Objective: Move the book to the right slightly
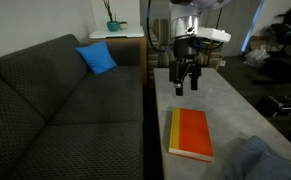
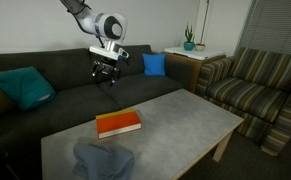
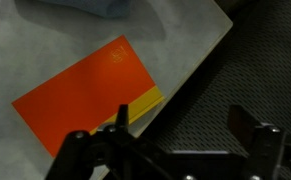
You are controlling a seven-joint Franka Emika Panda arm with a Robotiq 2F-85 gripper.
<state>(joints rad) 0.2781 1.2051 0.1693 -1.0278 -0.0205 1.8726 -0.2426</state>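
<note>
Orange-covered with a yellow edge strip, the book (image 1: 192,134) lies flat on the grey table (image 1: 228,100). Your gripper (image 1: 188,88) hangs raised and well apart from the book, jaws spread wide, holding nothing. Near the book, at the table's end, sits a crumpled grey cloth (image 2: 103,158). Far beyond the book a teal pot (image 2: 189,45) holds a small green plant (image 2: 188,32). In the wrist view the gripper's fingers (image 3: 80,155) cover the book's near corner, and the frame cuts the cloth off.
</note>
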